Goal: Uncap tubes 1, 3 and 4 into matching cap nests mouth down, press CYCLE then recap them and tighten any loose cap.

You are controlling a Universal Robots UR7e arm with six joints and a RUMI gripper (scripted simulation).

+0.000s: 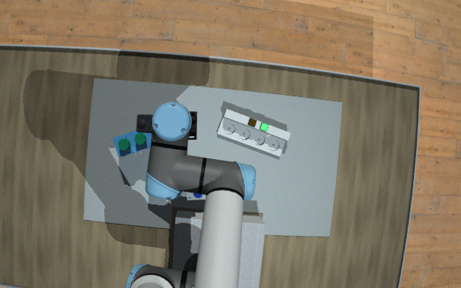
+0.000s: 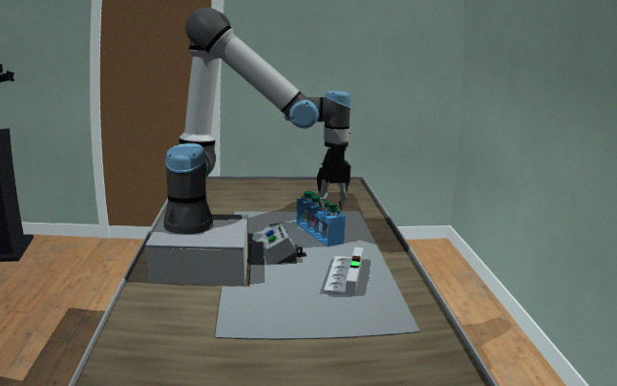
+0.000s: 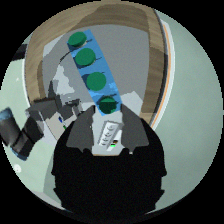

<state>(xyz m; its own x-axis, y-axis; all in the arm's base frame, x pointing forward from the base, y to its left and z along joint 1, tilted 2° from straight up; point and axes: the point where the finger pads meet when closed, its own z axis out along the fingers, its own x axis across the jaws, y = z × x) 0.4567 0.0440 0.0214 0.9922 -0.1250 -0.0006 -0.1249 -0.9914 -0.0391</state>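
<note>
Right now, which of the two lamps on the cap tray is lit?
The green lamp is lit and glows bright. The amber lamp, just left of it in the top view, is a dull dark brown and unlit.

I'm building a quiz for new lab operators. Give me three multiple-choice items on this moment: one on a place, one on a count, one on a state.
1. Where is the end effector? A above the tube rack; B beside the arm's base; C on the key housing.
2. How many green caps sit on the rack? A two; B three; C four.
3. Which cap tray lamp is lit? A amber; B green; C neither.
1 A: it hangs over the rack. 2 C: the wrist view shows four caps in a row. 3 B: the green lamp glows.
</note>
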